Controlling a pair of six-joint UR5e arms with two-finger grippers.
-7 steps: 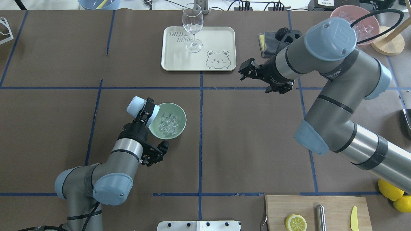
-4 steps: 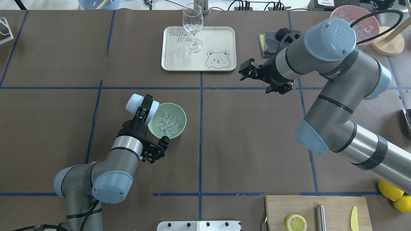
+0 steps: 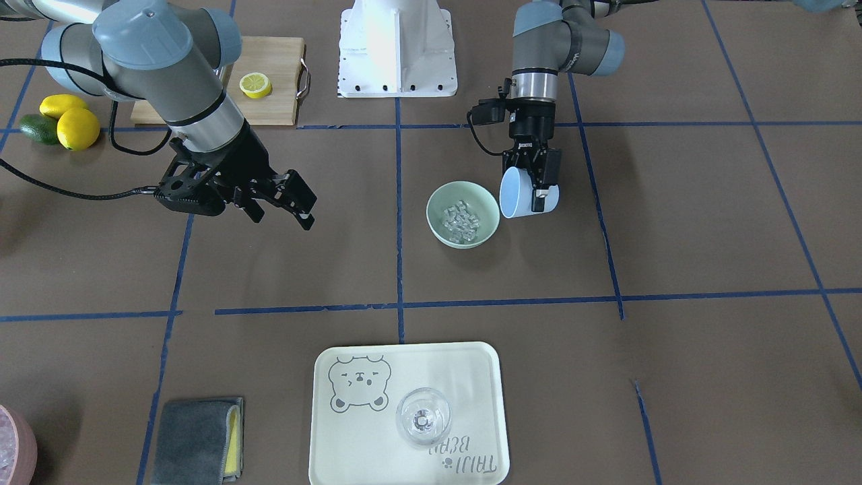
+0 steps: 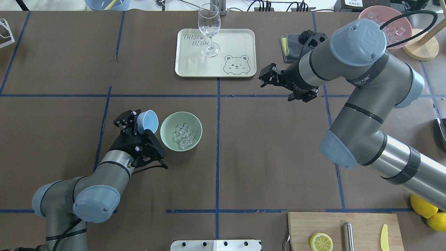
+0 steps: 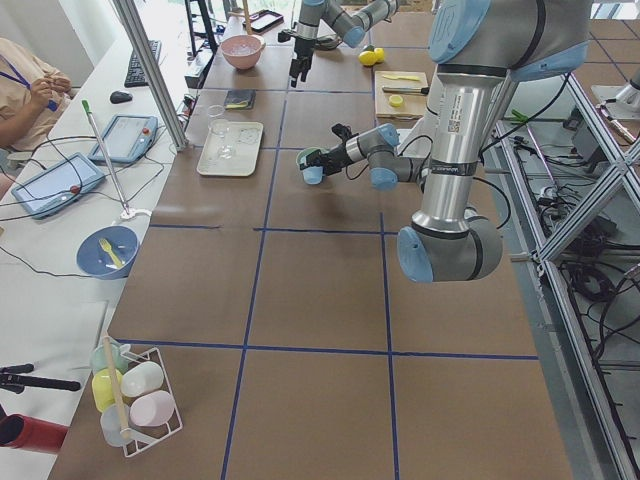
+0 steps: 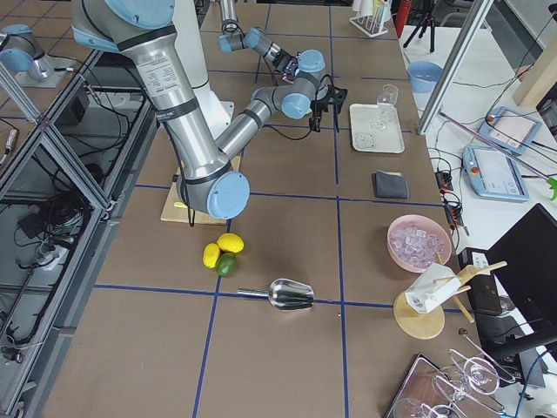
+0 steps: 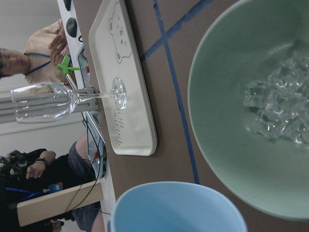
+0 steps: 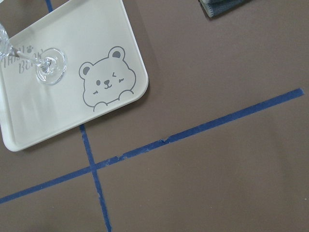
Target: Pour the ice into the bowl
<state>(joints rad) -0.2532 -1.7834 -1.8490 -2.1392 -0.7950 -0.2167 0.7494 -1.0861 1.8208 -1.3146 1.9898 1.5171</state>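
**Cup pulled back from bowl, ice in bowl**

Left of the bowl (image 4: 169,122): the left gripper (image 4: 134,122) was clenched on the wall of a pale blue cup (image 4: 148,120). The cup was tilted, its mouth turned toward the bowl, and it sat just beside the bowl's left rim, not over it.

The bowl stood upright on the brown table cover. The ice (image 4: 183,136) lay heaped in its bottom, slightly toward the side away from the cup. That put the ice apart from the left gripper, with the cup and the bowl's rim between them. The left wrist view showed the cubes inside the green wall and the cup's rim just short of it.

Right of the bowl and farther from the robot: the right gripper (image 4: 264,76) hung well apart, jaws spread, grasping nothing. It was near the corner of the bear tray (image 4: 240,38) that carried the stemmed glass (image 4: 209,24).

Change from 0.6 s before: the cup had been tipped over the bowl's left rim. It had since drawn back to the left of the bowl, and the left arm's elbow had swung left with it. The ice heap, the bowl and the right gripper sat as before.
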